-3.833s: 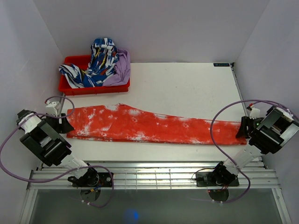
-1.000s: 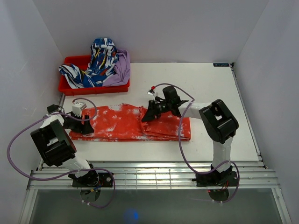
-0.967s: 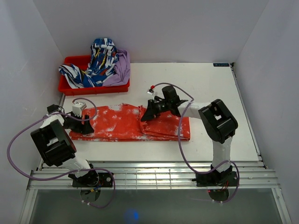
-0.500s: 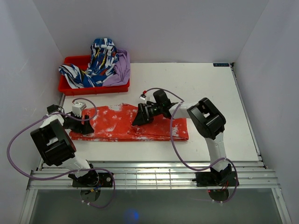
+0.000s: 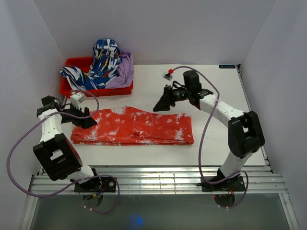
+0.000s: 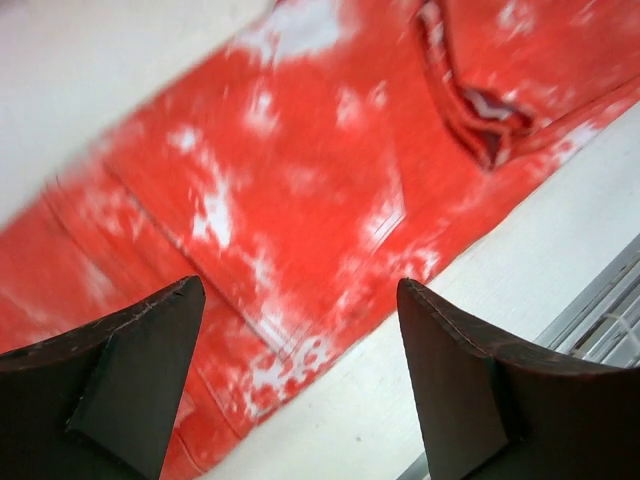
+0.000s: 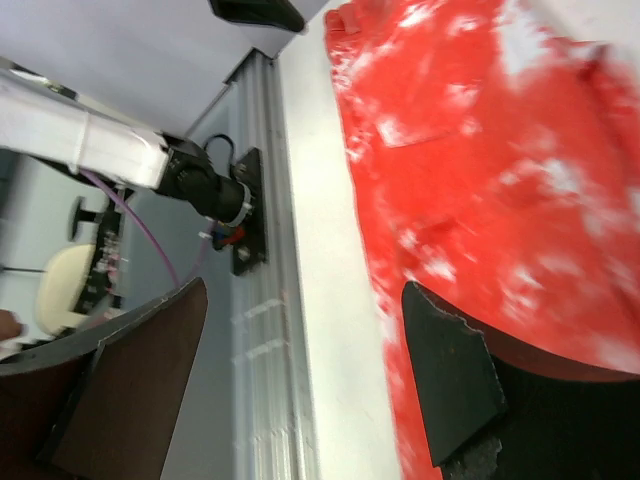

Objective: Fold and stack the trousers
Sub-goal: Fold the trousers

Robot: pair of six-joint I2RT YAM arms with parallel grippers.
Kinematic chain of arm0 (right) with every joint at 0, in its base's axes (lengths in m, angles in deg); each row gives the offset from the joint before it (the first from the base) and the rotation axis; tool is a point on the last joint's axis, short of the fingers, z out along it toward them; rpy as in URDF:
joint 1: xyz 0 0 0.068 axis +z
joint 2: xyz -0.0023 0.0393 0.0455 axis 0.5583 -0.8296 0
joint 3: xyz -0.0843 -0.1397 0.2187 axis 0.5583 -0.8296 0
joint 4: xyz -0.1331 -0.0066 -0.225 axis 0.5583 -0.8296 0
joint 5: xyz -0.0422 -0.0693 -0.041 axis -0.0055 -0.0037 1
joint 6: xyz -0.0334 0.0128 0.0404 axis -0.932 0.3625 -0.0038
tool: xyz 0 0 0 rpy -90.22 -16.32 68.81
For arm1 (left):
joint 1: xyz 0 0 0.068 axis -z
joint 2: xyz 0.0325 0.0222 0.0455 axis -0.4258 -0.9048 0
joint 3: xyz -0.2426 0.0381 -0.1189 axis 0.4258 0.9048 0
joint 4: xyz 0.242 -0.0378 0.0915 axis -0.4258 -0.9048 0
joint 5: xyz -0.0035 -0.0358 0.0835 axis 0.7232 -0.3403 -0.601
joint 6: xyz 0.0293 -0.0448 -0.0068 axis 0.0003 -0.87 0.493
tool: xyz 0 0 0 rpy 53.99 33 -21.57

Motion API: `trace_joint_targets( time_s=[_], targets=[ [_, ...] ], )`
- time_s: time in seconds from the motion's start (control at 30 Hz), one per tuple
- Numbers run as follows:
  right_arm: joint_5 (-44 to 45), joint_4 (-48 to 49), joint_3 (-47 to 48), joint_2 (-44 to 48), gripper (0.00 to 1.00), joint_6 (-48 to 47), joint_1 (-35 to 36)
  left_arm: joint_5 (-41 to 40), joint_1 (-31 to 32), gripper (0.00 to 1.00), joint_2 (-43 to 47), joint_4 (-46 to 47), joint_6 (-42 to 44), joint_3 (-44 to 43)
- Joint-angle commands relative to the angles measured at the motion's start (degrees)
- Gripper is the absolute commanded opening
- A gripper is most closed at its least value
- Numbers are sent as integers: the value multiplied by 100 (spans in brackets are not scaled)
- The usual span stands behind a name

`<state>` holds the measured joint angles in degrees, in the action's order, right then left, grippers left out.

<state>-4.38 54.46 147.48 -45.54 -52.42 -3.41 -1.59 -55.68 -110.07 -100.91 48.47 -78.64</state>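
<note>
The orange-red trousers with white blotches lie flat on the table, folded in half, with the folded-over leg ends near the middle. My left gripper hovers open over their left end. In the left wrist view the trousers fill the space beyond the open left gripper, and nothing sits between its fingers. My right gripper hangs open above the far edge of the cloth, holding nothing. In the right wrist view the right gripper is open over the table edge, the trousers to its right.
A red bin at the back left holds a blue-and-white garment and a purple garment. White walls close in both sides. Metal rails run along the table's near edge.
My right gripper has opened, let go of the leg ends on the trousers and drawn up and back to the right. The left arm has shifted slightly, still open.
</note>
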Motion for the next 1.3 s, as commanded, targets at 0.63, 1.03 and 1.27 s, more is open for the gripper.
trace_joint_targets(
  time_s=[0.63, 1.03, 1.27],
  targets=[
    [-1235, -5939, -963, -2018, 67, -6529, -2770, 1560, 4578, 82, -1652, 6044, -7142, 1068],
    [999, -4609, -1159, -129, 90, -4863, -3201, 1382, 4612, 82, -2781, 5421, -7160, 383],
    [2721, -3619, -1657, 2451, 90, -4951, -3457, 937, 4657, 91, 13, 4616, -5870, 331]
  ],
)
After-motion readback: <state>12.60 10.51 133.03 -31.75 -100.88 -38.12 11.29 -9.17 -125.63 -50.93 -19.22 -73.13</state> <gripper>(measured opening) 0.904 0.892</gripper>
